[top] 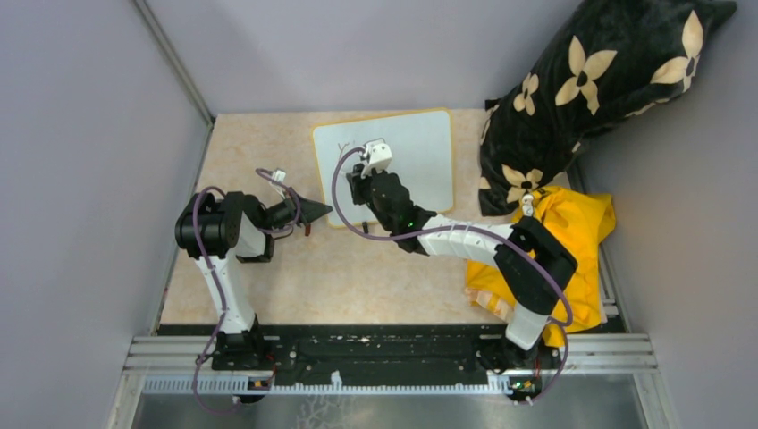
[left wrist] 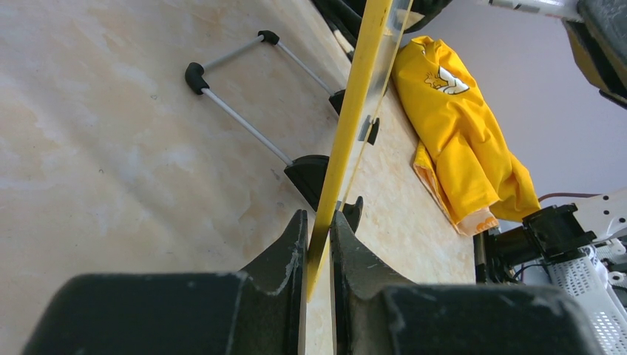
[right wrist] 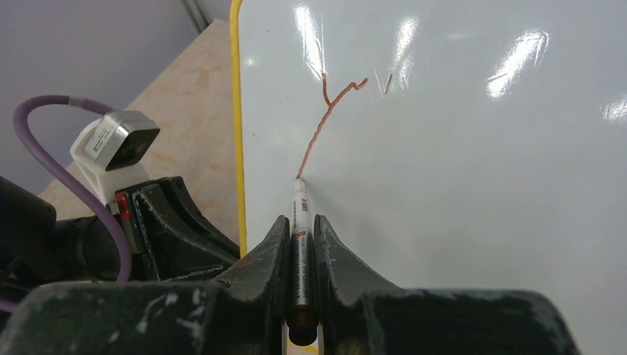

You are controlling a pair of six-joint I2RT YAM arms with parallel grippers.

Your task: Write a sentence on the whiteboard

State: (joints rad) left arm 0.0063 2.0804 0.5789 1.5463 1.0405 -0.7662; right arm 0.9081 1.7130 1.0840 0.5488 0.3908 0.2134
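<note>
Clamps the lower left corner of the whiteboard [top: 416, 143] in the left gripper [left wrist: 319, 225], black jaws clenched on the thin yellow frame, seen edge-on. Pinches a slim marker [right wrist: 299, 211] in the right gripper [right wrist: 299, 229], tip touching the glossy white face close to the board's left edge. Shows only the start of the sentence [right wrist: 325, 111] there: a thin reddish-brown Y, one long stroke with a short branch. At the far middle of the pale marbled bench [top: 357, 277], propped on thin metal rods [left wrist: 240, 118] with black end caps. Off to the right, a crumpled yellow garment [left wrist: 458, 126] and a plush black cushion [top: 590, 80] with cream flowers.
</note>
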